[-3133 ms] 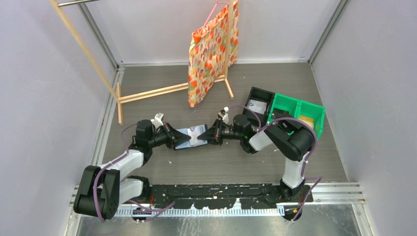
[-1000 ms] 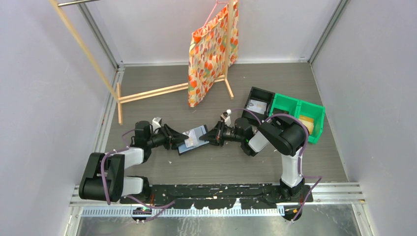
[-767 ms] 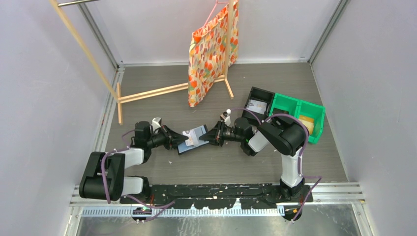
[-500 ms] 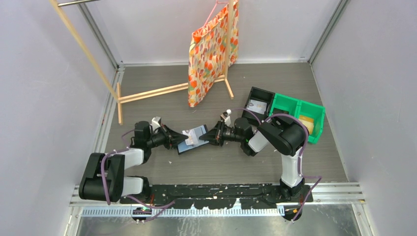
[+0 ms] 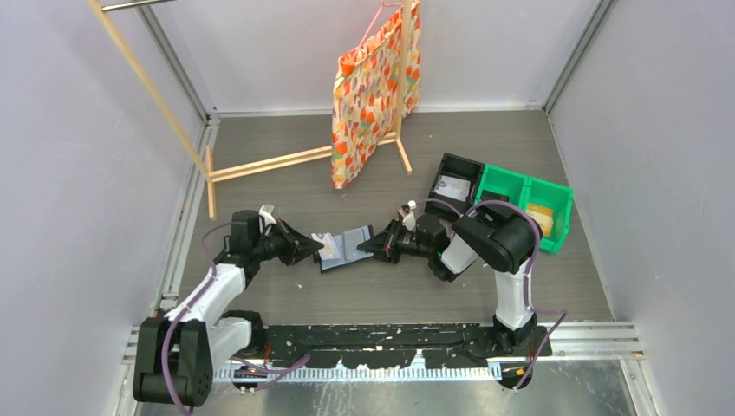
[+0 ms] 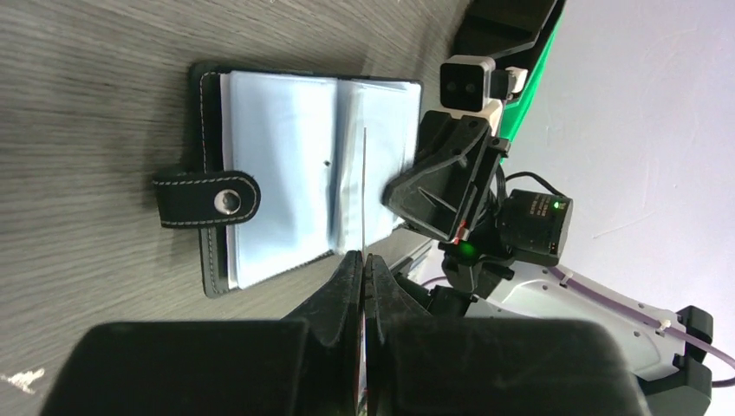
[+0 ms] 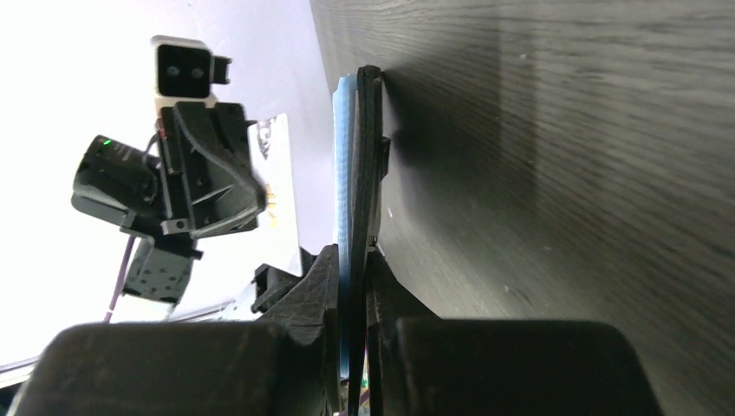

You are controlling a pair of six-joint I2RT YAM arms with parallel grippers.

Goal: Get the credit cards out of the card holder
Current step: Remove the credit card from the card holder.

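The card holder (image 5: 348,247) is held open just above the table, blue-grey pockets up, black outside; its clasp tab (image 6: 208,199) sticks out to the side. My right gripper (image 5: 366,247) is shut on the holder's right edge, seen edge-on in the right wrist view (image 7: 351,256). My left gripper (image 5: 314,249) is shut on a pale credit card (image 5: 326,245), held just over the left end of the holder and out of its pockets. The card shows edge-on as a thin line between my left gripper's jaws (image 6: 364,260). It also shows in the right wrist view (image 7: 282,191).
A black open-topped bin (image 5: 444,172) with a card in it (image 5: 452,185) stands at the back right, beside green bins (image 5: 524,199). A patterned bag (image 5: 373,87) hangs on a wooden rack (image 5: 260,160) at the back.
My left gripper has drawn back to the left with the card, which has come out of the holder. The holder and my right gripper shifted slightly to the right.
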